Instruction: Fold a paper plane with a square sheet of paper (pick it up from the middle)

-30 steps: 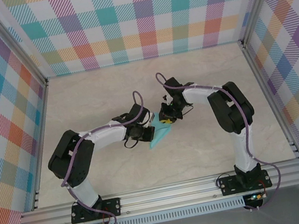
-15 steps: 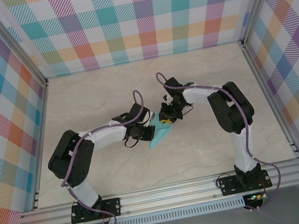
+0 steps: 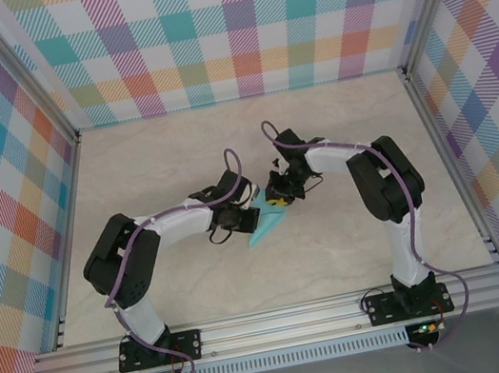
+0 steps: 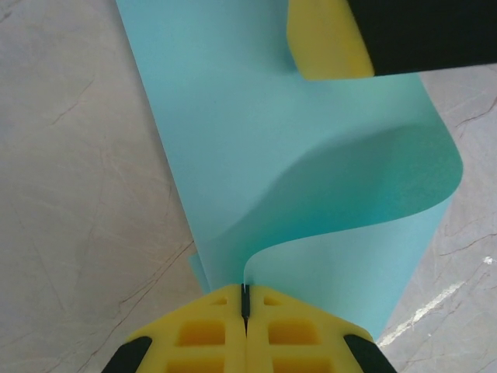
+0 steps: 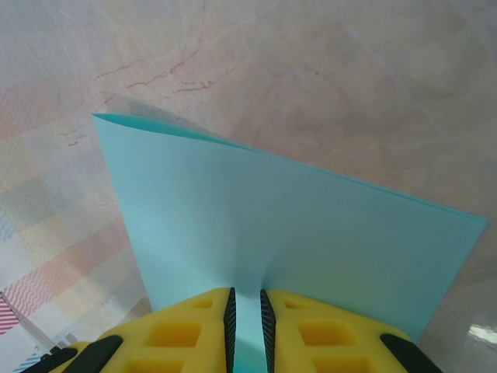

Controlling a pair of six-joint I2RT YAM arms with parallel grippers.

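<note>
Nearest the viewer in the overhead view, a ribbed aluminium rail (image 3: pixel 283 321) carries the two black arm bases, the left (image 3: pixel 157 348) and the right (image 3: pixel 414 297). From these, the white and black arms bend inward over the pale marbled beige tabletop (image 3: pixel 339 258) and meet near its middle.

The left gripper (image 3: pixel 246 220), a two-finger clamp with yellow pads and black housing, and the matching right gripper (image 3: pixel 278 203) stand close together, facing each other. Between and just below them lies the thin turquoise-cyan sheet of paper (image 3: pixel 265 228), which here shows a pointed outline with its tip aimed toward the near left.

Left wrist view: the left gripper (image 4: pixel 245 299) has its yellow pads pressed flat together, pinching an edge of the sheet of paper (image 4: pixel 311 179). From this seam the paper rises in a loose curl to the right, above a flatter layer resting on the tabletop (image 4: pixel 78 194). A yellow pad (image 4: pixel 326 39) of the right gripper touches the paper at its far end.

Right wrist view: the right gripper (image 5: pixel 245 311) has its pads drawn close, with a narrow slot between them in which the sheet of paper (image 5: pixel 287 225) is not yet nipped. The sheet stands away from the fingers as a smooth panel with a sharp far-left corner, above the tabletop (image 5: pixel 311 70).

Beyond the table rise checked walls (image 3: pixel 232 35) in pastel colours
</note>
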